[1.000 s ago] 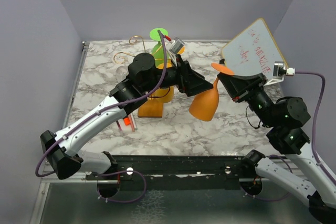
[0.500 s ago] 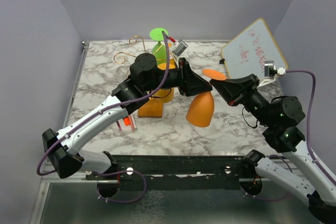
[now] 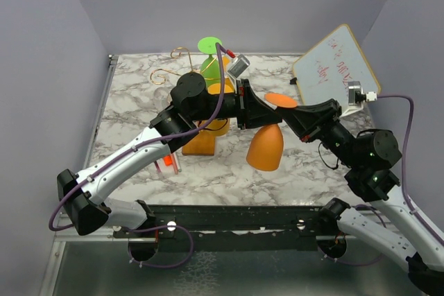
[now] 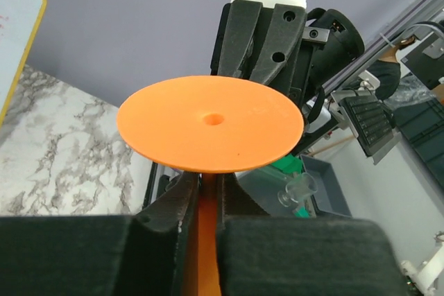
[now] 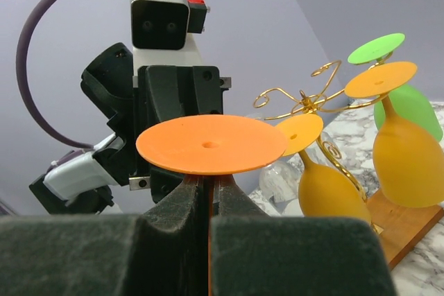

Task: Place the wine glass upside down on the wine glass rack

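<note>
- The left claw, wide a second ago, is now narrowed onto the stem of the matte orange wine glass, just under its flat round foot.
- The same stem is pinched by the right claw, which is closed tight, so a hand-over is judged to be under way.
- The glass is held bowl-down above the white marbled table, beside the gold wire rack with curled arms and a wooden base, and is not yet hung.
- A smooth green glass and amber glasses are already hung there.

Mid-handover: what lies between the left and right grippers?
Only the orange wine glass, foot up; its stem shows between the jaws in both wrist views.
</note>
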